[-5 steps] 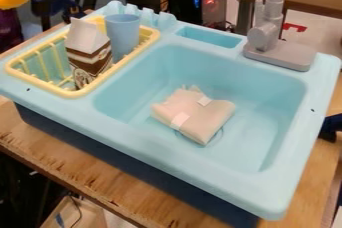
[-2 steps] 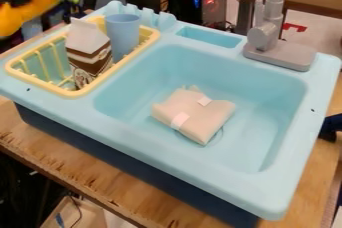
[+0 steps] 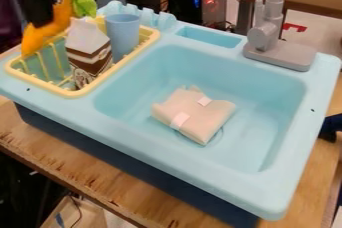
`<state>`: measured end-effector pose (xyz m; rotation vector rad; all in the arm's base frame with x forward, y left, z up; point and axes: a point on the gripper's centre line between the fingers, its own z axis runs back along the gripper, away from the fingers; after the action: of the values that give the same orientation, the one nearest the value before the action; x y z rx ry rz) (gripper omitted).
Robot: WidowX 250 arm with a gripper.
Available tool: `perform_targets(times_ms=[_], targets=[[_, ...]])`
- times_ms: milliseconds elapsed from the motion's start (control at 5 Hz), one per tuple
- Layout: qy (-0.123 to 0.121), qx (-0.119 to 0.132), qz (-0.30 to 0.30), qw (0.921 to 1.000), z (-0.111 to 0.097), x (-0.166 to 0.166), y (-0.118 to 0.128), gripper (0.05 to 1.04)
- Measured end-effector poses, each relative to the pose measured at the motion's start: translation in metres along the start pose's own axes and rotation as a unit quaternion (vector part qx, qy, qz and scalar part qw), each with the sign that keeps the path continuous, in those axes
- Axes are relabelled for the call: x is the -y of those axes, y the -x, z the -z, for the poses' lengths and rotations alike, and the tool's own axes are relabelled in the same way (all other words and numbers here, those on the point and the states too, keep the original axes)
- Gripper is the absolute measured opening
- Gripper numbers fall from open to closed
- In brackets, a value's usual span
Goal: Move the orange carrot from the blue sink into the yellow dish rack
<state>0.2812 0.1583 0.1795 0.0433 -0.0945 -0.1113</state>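
The black hand (image 3: 44, 21) grasped an orange toy (image 3: 56, 27) with a green end, positioned over the rear edge of the yellow rack (image 3: 79, 92). A brown-and-white printed carton (image 3: 88, 49) and blue cup (image 3: 123, 37) stood inside the rack. Beside the rack, the sink (image 3: 227, 69) contained a folded beige cloth (image 3: 197, 117) bearing white labels (image 3: 204, 101).

Orange toy (image 3: 57, 22) | in tool (image 3: 44, 23) | slanted, green end uppermost | at far edge of yellow rack (image 3: 75, 93)
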Motion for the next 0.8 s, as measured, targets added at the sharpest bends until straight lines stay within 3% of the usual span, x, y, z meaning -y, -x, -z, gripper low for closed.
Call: perform_targets(times_ms=[400,600,800], targets=[[0.015,-0.020,-0.004,0.9997,0.0150,-0.0043,-0.0059,0.105],[0.021,-0.012,0.000,0.9997,0.0150,-0.0026,-0.0084,0.142],[0.032,-0.001,0.005,0.9995,0.0149,0.0017,-0.0124,0.348]])
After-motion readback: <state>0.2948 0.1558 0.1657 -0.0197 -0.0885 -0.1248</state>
